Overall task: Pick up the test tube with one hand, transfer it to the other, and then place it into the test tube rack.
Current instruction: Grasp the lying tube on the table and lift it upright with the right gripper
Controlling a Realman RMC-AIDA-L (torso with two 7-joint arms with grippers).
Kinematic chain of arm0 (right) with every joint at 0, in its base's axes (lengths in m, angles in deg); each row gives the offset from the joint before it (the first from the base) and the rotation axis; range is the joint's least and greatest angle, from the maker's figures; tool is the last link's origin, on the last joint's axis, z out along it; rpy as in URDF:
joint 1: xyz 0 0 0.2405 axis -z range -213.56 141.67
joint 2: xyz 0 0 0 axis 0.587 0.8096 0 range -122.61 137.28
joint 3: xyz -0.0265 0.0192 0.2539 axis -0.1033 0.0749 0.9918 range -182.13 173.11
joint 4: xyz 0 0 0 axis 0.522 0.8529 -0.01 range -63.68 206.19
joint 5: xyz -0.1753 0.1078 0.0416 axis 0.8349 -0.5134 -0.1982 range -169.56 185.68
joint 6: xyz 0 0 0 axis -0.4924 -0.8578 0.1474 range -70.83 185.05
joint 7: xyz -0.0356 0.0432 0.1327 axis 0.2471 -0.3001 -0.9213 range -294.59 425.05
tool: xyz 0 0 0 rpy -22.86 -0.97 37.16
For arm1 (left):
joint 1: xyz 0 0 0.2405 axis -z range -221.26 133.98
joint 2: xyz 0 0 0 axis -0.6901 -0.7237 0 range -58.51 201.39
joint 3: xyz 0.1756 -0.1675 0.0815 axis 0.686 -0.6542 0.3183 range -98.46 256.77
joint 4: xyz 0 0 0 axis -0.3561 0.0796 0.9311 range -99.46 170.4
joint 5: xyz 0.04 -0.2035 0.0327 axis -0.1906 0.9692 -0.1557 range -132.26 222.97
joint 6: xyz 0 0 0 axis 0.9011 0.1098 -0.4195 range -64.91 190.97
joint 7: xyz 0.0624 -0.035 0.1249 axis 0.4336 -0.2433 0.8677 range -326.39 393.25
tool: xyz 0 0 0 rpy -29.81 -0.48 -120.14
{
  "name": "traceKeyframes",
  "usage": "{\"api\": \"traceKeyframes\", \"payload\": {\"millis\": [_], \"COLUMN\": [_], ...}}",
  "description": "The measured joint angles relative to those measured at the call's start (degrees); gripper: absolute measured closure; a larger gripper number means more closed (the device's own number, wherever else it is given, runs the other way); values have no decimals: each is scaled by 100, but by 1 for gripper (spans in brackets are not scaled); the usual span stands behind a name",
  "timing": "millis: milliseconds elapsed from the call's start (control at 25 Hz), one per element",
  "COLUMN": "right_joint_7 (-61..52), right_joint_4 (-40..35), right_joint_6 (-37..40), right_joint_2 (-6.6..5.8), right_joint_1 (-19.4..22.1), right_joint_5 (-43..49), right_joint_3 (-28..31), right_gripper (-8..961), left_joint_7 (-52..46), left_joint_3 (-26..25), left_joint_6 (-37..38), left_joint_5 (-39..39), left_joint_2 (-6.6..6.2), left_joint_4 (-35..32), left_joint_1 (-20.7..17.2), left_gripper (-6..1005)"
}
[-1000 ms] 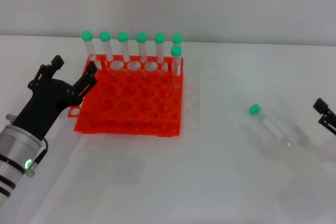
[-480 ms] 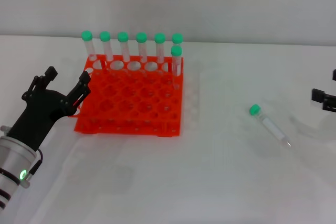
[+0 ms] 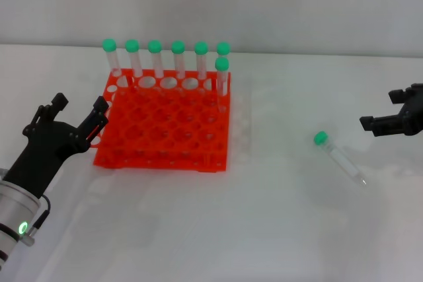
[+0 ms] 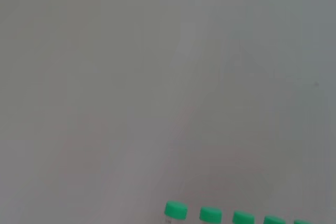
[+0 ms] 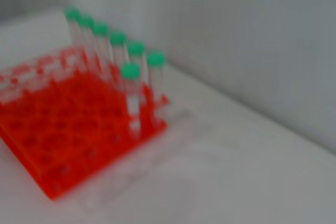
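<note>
Left gripper (image 3: 73, 120), fingers spread, has drawn back from the left edge of the test tube rack (image 3: 165, 127) over the last second, so it now hangs just beside it. To the right, the test tube (image 3: 338, 155) lies flat on the table (image 3: 264, 229), untouched. Right gripper (image 3: 390, 120) has meanwhile come in from the right edge with fingers apart and is near the tube, so pickup looks imminent.
</note>
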Motion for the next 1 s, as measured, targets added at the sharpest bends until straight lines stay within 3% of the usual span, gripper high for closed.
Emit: {"api": "traceKeyframes", "payload": {"millis": [280,600,1000], "right_joint_7": [-2110,-2751,-2835], "right_joint_4": [-600,-113,787], "right_joint_6": [-194,-592,-486], "right_joint_2": [2,7,58], "right_joint_1": [-438,-991,-1416], "right_joint_5": [1778,2355,2449], "right_joint_3": [-1179,-1877,-2171], "right_gripper": [123,126,129], "left_joint_7": [-2,26,29], "left_joint_3": [0,-20,-32], "left_joint_6": [-14,-29,-35], "left_joint_5": [18,37,45], "left_joint_2": [-6,-4,-3], "left_joint_4": [-35,-46,-53], "left_joint_1": [5,27,27], "left_gripper": [127,126,126]}}
